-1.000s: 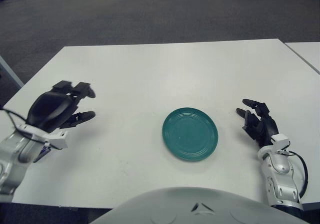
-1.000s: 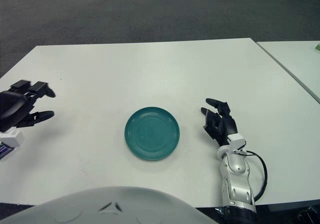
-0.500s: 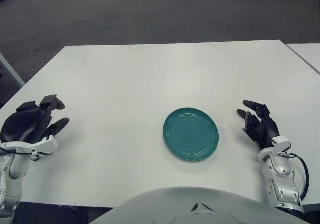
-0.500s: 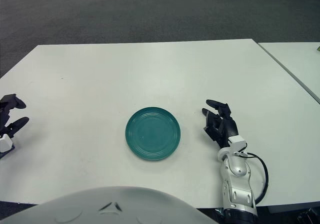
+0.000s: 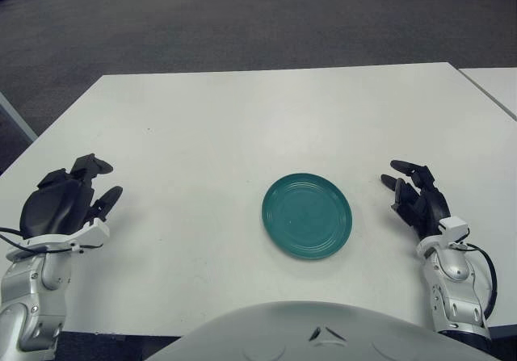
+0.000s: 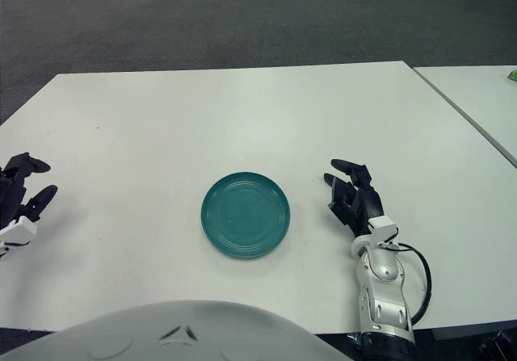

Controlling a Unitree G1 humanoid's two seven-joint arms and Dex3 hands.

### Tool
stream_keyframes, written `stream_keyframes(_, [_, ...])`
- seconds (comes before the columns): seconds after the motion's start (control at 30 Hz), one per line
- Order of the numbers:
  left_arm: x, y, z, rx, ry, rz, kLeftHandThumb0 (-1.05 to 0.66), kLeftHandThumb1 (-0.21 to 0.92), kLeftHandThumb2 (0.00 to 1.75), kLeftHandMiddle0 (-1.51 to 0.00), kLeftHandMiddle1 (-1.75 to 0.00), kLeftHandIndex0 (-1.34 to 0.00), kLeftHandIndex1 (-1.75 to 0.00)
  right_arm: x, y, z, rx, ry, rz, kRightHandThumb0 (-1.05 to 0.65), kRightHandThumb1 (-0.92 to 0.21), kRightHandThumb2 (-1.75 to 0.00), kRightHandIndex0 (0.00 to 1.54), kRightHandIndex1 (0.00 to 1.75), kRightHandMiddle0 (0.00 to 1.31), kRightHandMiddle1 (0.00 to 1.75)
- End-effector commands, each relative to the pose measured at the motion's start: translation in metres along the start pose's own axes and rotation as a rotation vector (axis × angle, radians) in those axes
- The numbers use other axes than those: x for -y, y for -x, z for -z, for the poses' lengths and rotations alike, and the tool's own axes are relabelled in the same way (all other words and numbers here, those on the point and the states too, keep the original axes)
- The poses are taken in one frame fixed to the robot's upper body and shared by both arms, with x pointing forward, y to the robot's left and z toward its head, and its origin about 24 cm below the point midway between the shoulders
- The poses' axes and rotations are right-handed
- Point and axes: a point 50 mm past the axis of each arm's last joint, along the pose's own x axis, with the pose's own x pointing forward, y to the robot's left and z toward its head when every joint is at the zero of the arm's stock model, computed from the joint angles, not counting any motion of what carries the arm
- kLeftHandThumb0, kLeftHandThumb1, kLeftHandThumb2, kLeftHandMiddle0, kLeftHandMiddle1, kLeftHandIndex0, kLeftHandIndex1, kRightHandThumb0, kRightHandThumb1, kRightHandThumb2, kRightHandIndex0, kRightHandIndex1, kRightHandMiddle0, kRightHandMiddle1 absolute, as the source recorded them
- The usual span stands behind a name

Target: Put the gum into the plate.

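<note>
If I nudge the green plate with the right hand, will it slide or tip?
The plate looks shallow and sits flat, so it would probably slide on the smooth white table rather than tip. It appears rigid, likely light. The right hand shows just beside it, open.

White table (image 5: 242,111), second white table (image 6: 477,94) just beside it on the right, dark grey carpet (image 5: 202,22) beyond

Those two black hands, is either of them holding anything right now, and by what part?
Nothing is held. The left hand and the right hand show either side of the green plate, fingers loose. No gum is visible on the white table.
</note>
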Motion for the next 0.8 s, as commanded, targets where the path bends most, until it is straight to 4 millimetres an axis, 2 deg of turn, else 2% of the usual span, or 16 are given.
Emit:
stream_keyframes(0.0, [-0.002,0.0,0.004,-0.064,-0.018,-0.033,-0.79,0.92,0.71,-0.37,-0.81,-0.08,-1.16,0.003,0.003,0.014,-0.08,-0.009,0.0,-0.85,-0.92,-0.83,0.3,0.49,0.0,1.1])
stream_keyframes(0.27, [-0.001,0.005,0.01,-0.148,-0.127,-0.001,-0.81,0.92,0.79,-0.43,-0.85,-0.09,-1.18,0.006,0.003,0.016,-0.095,-0.027,0.0,-0.86,-0.92,-0.83,0.29,0.48,0.01,1.11])
stream_keyframes(0.57, [-0.001,0.027,0.007,-0.192,-0.194,0.057,-0.82,0.92,0.83,-0.46,-0.87,-0.14,-1.22,0.009,0.001,0.017,-0.109,-0.02,0.004,-0.87,-0.92,-0.83,0.29,0.48,0.01,1.1])
stream_keyframes(0.67, [0.003,0.031,0.007,-0.209,-0.209,0.072,-0.83,0.92,0.82,-0.47,-0.91,-0.17,-1.26,0.01,0.0,0.017,-0.111,-0.017,-0.001,-0.88,-0.92,-0.83,0.29,0.48,0.01,1.1])
stream_keyframes(0.77, [0.014,0.032,0.015,-0.231,-0.227,0.095,-0.83,0.92,0.79,-0.52,-1.06,-0.23,-1.35,0.01,0.0,0.017,-0.117,-0.016,-0.005,-0.88,-0.92,-0.84,0.3,0.48,0.01,1.11])
